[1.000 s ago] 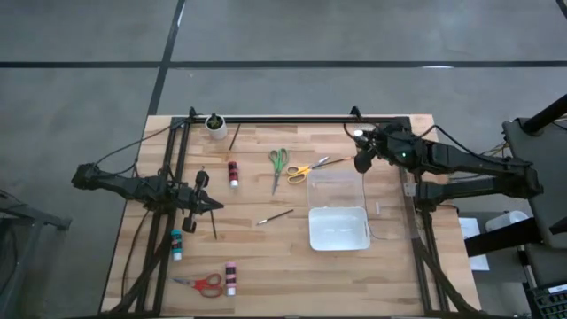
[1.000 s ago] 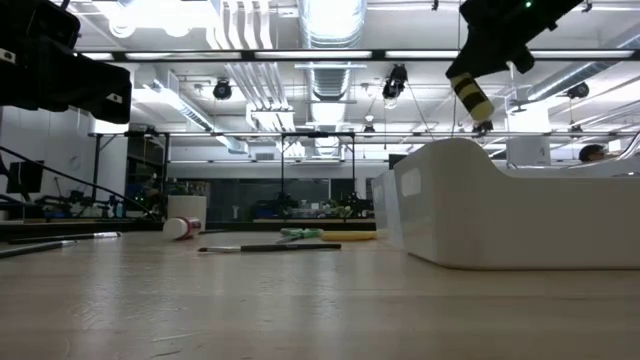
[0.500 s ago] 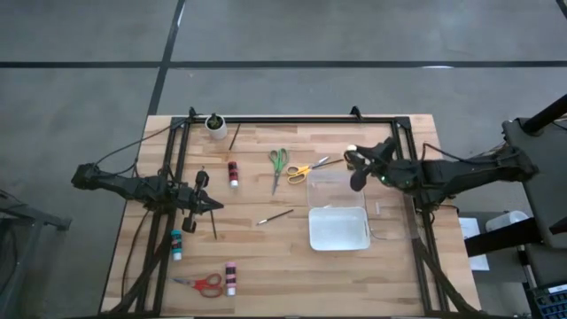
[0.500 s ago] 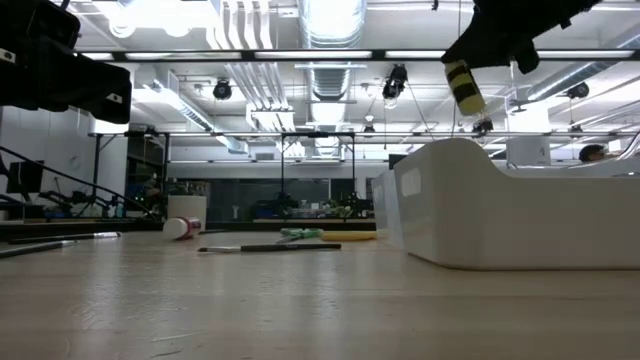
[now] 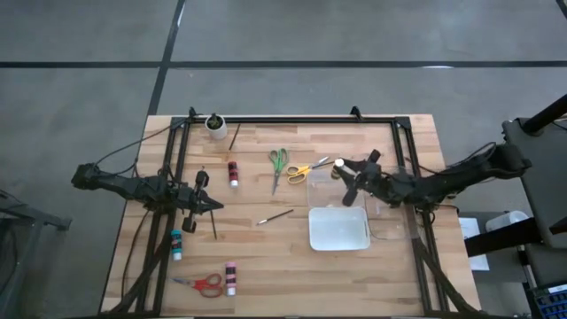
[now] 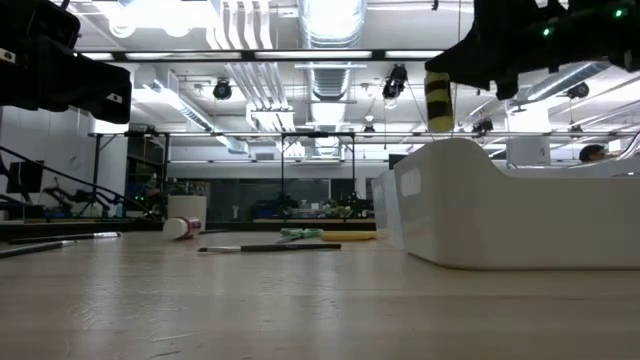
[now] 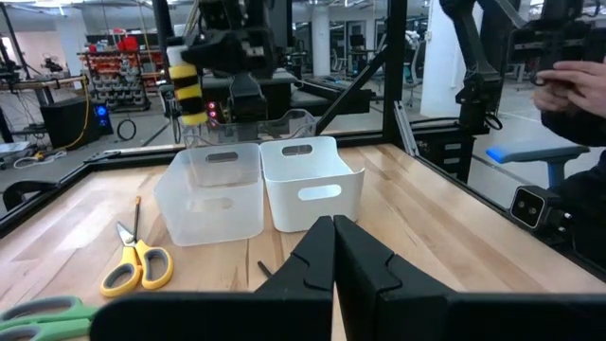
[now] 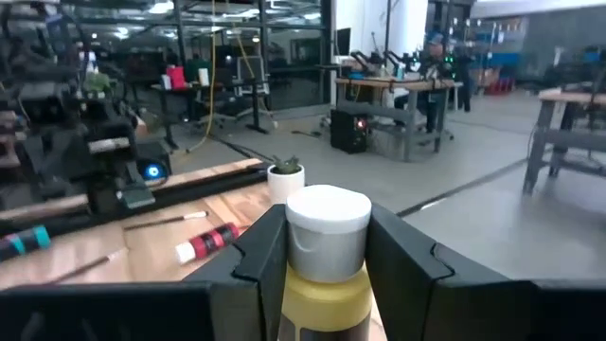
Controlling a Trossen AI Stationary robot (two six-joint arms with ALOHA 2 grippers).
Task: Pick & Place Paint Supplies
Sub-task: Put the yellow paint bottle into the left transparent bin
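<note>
Yellow/black paint bottle (image 8: 326, 256) is clamped in the right tool (image 5: 347, 175), cap (image 8: 328, 220) up, hanging in the air over the clear bin (image 5: 335, 187), just beside the white tray (image 5: 338, 229). To do this well: centre the bottle inside the bin walls, descend low before letting go so it doesn't bounce or tip out. Left tool (image 5: 213, 205) waits with fingers together, well apart over the surface (image 5: 266, 257) near a brush (image 5: 213, 226).

Bare wood between brush (image 5: 275, 215) and red scissors (image 5: 201, 283), bins (image 5: 337, 229) rightward
</note>
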